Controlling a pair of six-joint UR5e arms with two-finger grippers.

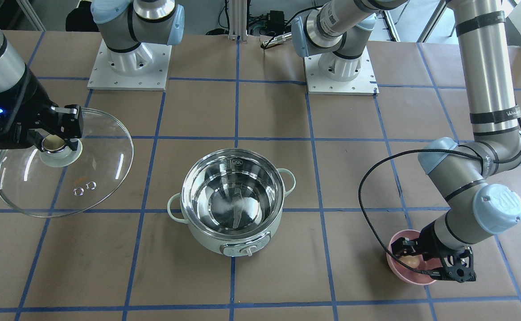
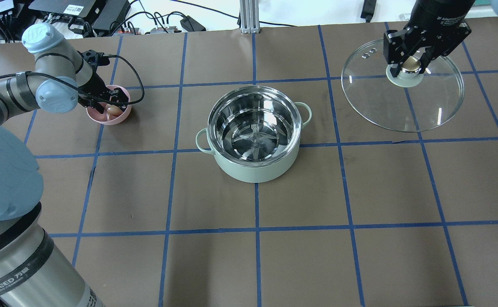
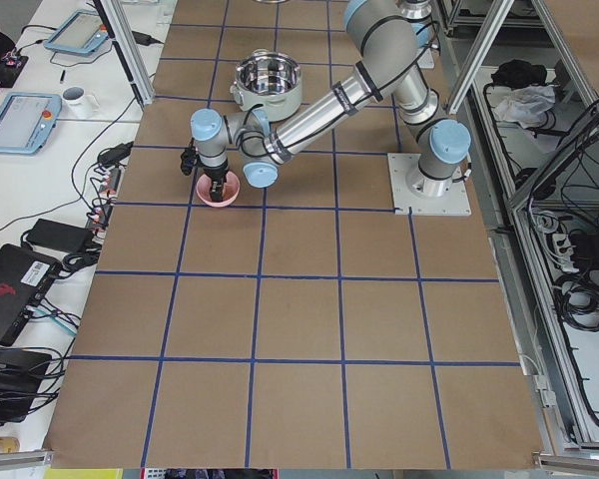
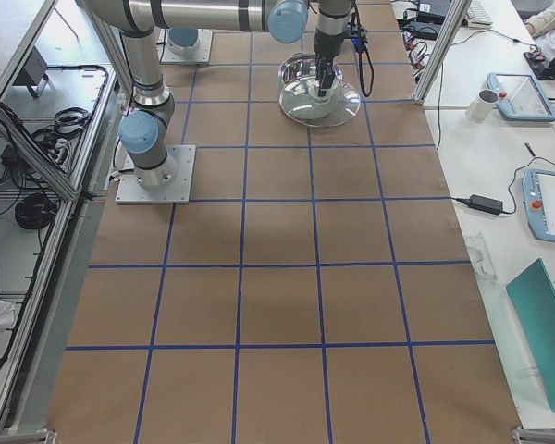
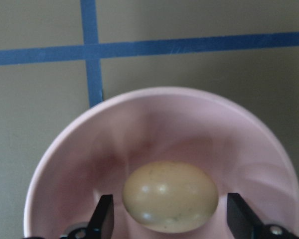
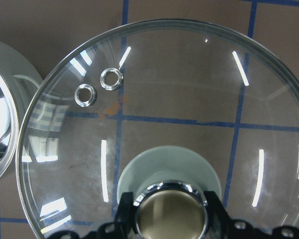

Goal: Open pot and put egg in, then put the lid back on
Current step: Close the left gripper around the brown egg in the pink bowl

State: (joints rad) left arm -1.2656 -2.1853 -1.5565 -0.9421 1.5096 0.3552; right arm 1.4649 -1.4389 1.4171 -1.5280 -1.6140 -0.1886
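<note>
Now: egg pick-up in hand, pot (image 2: 255, 168) open and empty, lid (image 2: 402, 106) off to the side.

My left gripper (image 5: 172, 219) is down inside the pink bowl (image 5: 154, 112) with its fingers (image 5: 105, 219) spread. The egg (image 5: 170, 195) lies between them, a gap showing on each side, nothing touching yet. I judge the close should be slow and light, centred on the egg's widest part, because the shell is smooth and may roll or crack. I would lift straight up to clear the bowl's wall. My right gripper (image 2: 410, 64) is pinching the lid's knob (image 6: 170, 216), well apart from the pot. The glass rim is well clear of the table (image 2: 300, 256). The table is brown with a blue tape grid (image 2: 256, 230). The benches alongside hold pendants (image 4: 553, 203), a mug (image 4: 486, 102) and cables.
</note>
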